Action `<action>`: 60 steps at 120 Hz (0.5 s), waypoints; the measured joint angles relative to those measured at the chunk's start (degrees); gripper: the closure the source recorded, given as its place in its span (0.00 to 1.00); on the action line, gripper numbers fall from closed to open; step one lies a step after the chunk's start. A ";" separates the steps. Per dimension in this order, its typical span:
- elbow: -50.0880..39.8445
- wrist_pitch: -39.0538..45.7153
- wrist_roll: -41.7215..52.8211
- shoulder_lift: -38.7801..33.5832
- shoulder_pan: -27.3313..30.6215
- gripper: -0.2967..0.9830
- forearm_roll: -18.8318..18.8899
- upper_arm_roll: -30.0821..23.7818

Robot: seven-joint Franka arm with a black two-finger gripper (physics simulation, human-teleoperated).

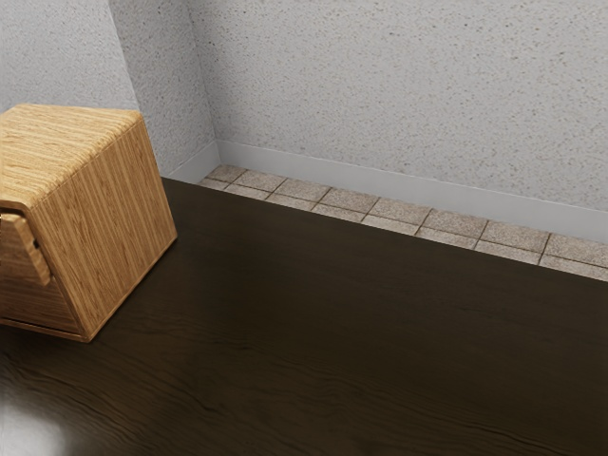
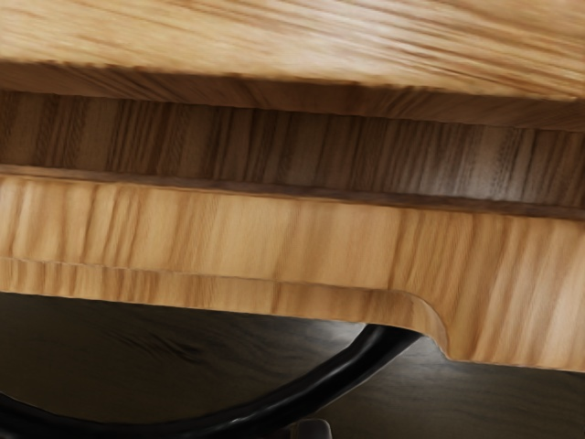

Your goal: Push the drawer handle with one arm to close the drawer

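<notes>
The wooden cabinet stands at the exterior view's left edge, with part of its drawer front and a wooden piece jutting from it. In the wrist view my hand is close to the cabinet, whose top is light wood. A dark recess separates that top from a light wooden board with a curved lower edge. Below the board curves a black bar; whether it is the handle, I cannot tell. How far the drawer stands out is unclear.
The dark tabletop stretches from the cabinet toward the exterior view's right. Beyond its far edge lie a tiled floor and a speckled wall. A small grey squarish piece sits just beneath the black bar.
</notes>
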 joint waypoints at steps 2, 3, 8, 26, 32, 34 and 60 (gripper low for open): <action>0.19 0.04 0.00 0.23 -0.01 0.85 -0.08 -0.10; 0.28 0.06 -0.01 0.36 -0.01 0.85 -0.14 -0.14; 0.69 0.15 -0.02 0.88 0.00 0.85 -0.44 -0.40; 1.51 0.40 -0.05 1.87 0.06 0.85 -1.13 -0.70; 1.55 0.45 -0.06 1.86 0.13 0.85 -1.25 -0.71; 1.57 0.47 -0.06 1.88 0.14 0.85 -1.28 -0.71; 1.66 0.58 -0.09 1.82 0.16 0.85 -1.41 -0.72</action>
